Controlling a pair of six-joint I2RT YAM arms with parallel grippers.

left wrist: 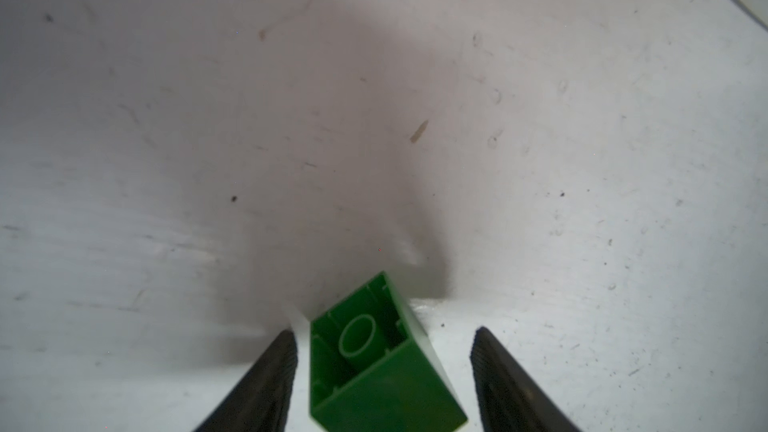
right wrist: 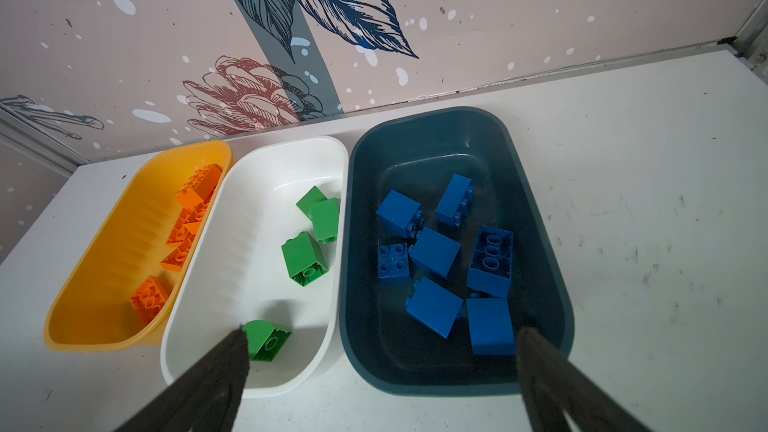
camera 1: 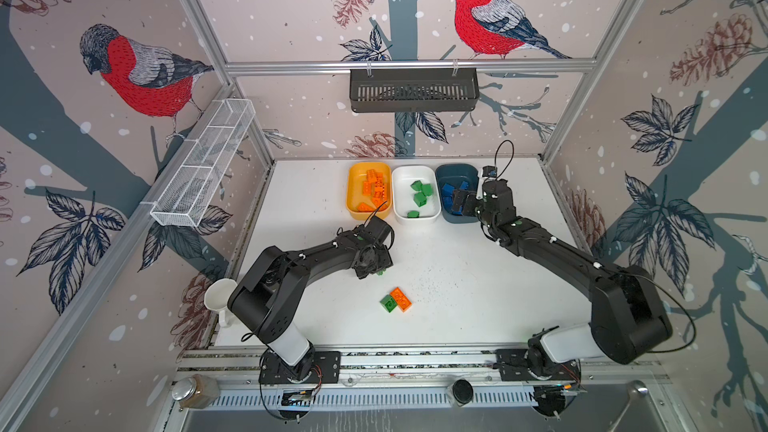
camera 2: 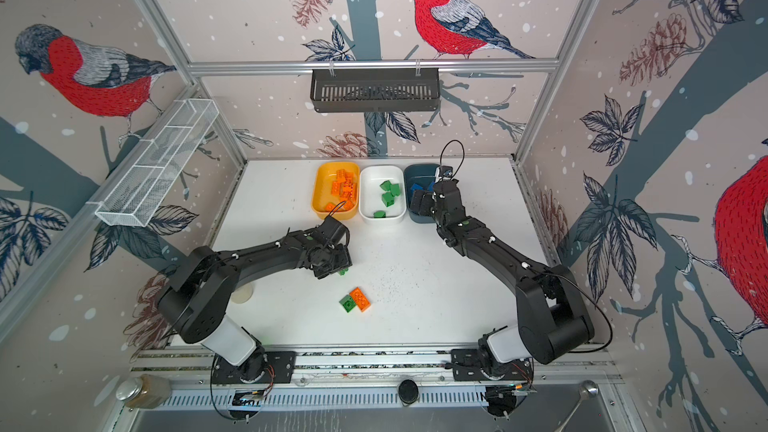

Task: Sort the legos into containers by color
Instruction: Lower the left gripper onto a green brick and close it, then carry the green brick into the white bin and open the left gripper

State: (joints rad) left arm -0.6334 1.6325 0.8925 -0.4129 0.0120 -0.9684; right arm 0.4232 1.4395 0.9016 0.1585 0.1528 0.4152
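A small green lego (left wrist: 386, 384) lies on its side on the white table, hollow underside showing. My left gripper (left wrist: 384, 331) is open and straddles it, with a sliver of table visible on each side. In both top views this gripper (camera 1: 379, 272) (camera 2: 341, 271) is low over mid-table. A loose green lego (camera 1: 388, 303) and an orange one (camera 1: 401, 299) lie touching nearer the front. At the back stand the yellow tub (right wrist: 104, 284) with orange legos, the white tub (right wrist: 249, 243) with green ones, and the teal tub (right wrist: 415, 151) with blue ones. My right gripper (right wrist: 382, 332) hangs open and empty over the teal tub's near end (camera 1: 459, 201).
A white mug (camera 1: 218, 297) stands at the table's left edge beside the left arm's base. A white wire mesh tray (camera 1: 203, 164) hangs on the left wall, a black slotted basket (camera 1: 413, 89) on the back rail. A jar (camera 1: 193, 390) sits on the front ledge.
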